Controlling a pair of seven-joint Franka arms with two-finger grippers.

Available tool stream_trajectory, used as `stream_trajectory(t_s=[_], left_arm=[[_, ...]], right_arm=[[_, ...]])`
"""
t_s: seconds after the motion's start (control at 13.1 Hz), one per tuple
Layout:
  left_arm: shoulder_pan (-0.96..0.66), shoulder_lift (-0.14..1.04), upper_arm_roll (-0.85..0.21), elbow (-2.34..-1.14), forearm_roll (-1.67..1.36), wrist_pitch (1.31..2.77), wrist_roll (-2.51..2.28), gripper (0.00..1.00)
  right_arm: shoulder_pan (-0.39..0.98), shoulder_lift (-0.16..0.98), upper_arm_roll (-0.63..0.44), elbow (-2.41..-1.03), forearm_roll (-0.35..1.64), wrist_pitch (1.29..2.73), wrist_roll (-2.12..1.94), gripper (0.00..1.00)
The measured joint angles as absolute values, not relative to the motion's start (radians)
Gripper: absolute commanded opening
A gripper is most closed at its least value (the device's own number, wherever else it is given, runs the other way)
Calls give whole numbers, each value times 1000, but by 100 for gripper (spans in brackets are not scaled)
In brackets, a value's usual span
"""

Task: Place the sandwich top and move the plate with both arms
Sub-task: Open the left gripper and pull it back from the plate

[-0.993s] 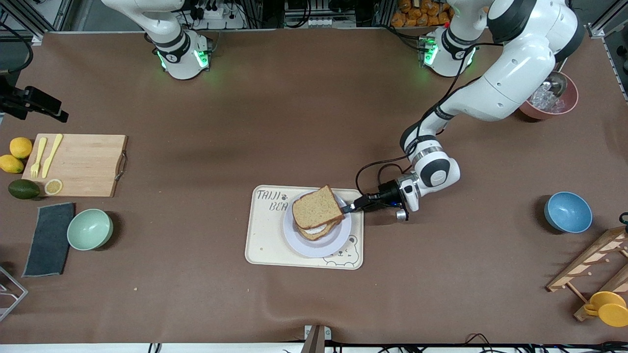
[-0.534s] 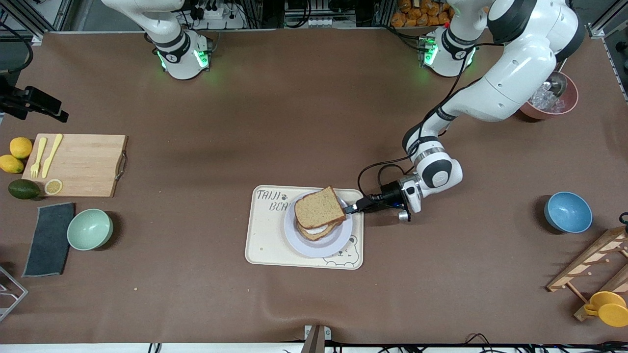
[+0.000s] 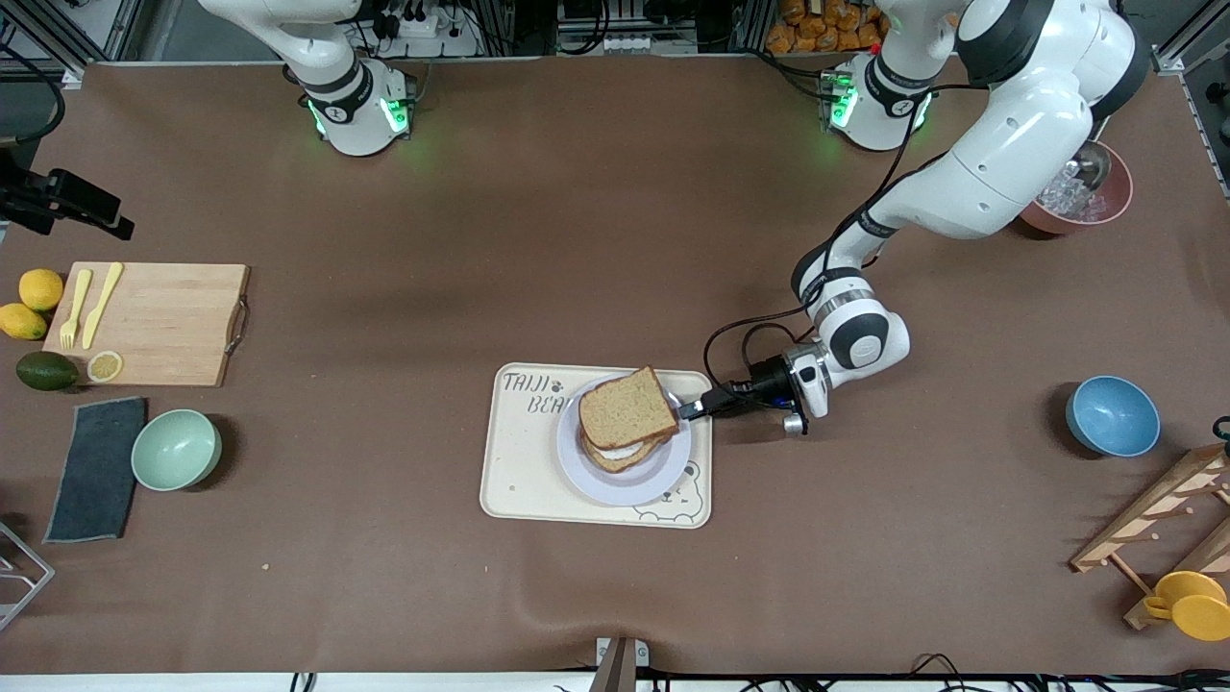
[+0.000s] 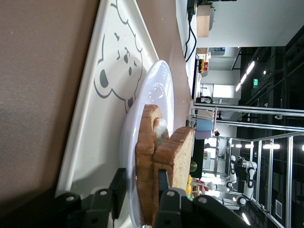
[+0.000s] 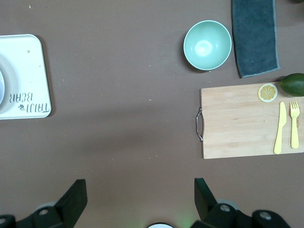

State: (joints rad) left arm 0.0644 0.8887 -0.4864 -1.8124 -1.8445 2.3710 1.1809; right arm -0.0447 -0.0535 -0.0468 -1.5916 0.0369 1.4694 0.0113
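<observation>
Left gripper (image 3: 687, 408), jaws parted around the top slice (image 3: 627, 407), should withdraw level; right gripper (image 5: 140, 197) waits, spread wide.

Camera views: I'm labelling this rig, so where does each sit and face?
Front view: high across the table, facing both arms' bases; left gripper at the plate.
Left wrist view: low, along the tray toward the sandwich top.
Right wrist view: looking down; open right gripper, cutting board.
Shared: the tray.
</observation>
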Motion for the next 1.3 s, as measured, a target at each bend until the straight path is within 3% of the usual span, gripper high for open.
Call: stream_trajectory(t_s=[0.61, 1.07, 1.3], left_arm=[[158, 853, -491, -1870, -1726, 2355, 1144, 30], [161, 739, -491, -1906, -1667, 2356, 1012, 29], [165, 649, -456, -1907, -1401, 2359, 763, 29]], right_arm=[[-45, -54, -47, -1592, 37, 1469, 11, 100], [-45, -53, -47, -1592, 37, 1469, 11, 100], [-45, -53, -46, -1592, 37, 1469, 11, 100]])
